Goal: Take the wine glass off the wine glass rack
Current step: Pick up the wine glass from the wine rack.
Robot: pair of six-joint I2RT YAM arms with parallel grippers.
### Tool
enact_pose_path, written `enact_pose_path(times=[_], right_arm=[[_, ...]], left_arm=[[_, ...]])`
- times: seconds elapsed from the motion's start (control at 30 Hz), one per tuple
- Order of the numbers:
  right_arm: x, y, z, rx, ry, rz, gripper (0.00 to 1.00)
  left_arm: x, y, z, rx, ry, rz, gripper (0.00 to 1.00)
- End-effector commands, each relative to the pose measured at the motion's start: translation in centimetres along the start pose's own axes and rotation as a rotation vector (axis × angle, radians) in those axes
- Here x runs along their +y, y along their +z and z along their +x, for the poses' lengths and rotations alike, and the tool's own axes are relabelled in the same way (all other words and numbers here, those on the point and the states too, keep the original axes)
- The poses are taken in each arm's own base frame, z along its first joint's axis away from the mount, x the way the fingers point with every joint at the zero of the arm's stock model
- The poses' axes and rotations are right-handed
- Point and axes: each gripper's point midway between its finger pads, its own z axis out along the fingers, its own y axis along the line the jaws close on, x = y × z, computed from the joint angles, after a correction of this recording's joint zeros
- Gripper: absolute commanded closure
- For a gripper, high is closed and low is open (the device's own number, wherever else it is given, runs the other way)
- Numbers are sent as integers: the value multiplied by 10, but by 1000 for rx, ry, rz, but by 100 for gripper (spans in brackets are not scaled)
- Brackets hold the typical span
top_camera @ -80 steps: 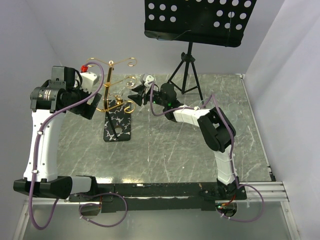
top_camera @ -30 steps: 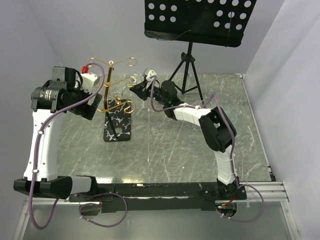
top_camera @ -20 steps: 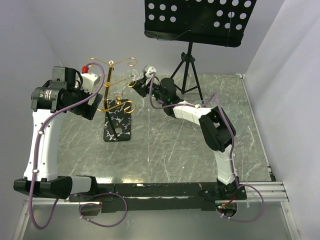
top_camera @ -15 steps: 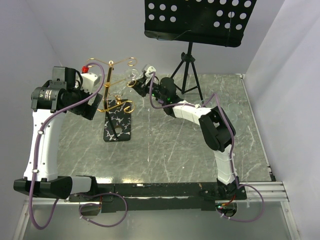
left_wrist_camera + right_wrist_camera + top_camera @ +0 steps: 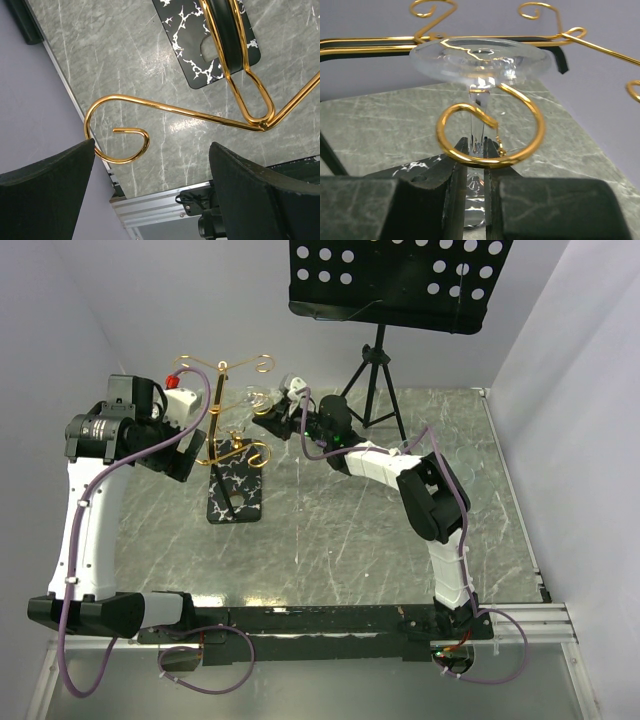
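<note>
Up and toward the upper left of the top view goes the right end effector (image 5: 272, 410), off the rack's lower curl a few seconds ago and now level with a higher arm, and it is clamped narrow on the stem (image 5: 477, 107) of the wine glass (image 5: 480, 57). Wrist view tells the story: the glass hangs foot-up at the top centre of that frame, its clear disc in front of the gold rails, the stem dropping through the spiral curl (image 5: 490, 135) and into the pinch at the bottom. So the grip is made, but the glass is not free yet; judging from this, the stem has to slide out along the slot before anything comes away, and a snag on that curl is the risk. Over at the left, the left end effector (image 5: 152, 150) hangs spread wide, holding nothing, with one gold curl lying between its fingers. The wine glass rack (image 5: 234, 492) stands on its black veined base at centre left of the grey-green marbled worktop (image 5: 330, 540). Behind it, a black music stand (image 5: 400, 275) fills the top of the frame, and pale plain walls close in on three sides.
</note>
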Motion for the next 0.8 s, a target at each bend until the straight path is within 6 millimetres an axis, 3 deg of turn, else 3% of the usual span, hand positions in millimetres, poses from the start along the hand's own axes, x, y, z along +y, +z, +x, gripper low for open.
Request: enact_pose_path(times=[0.0,0.33,0.5,0.77], right_arm=[[31,6,-38,-96,-78,-143,100],[44,-10,-38,-67,-79,-175,100],[40,-24,-52,-85,-51,-88,100],[58,-43,-76,-80,-51,-113,100]], left_arm=[[-7,-5,2,-7,-20,26,0],[-6,-6,-8,-33,-3,32,0],[-2,-12,-26,-105,21,27,0],[-7,-24,-55,-253,49,63,0]])
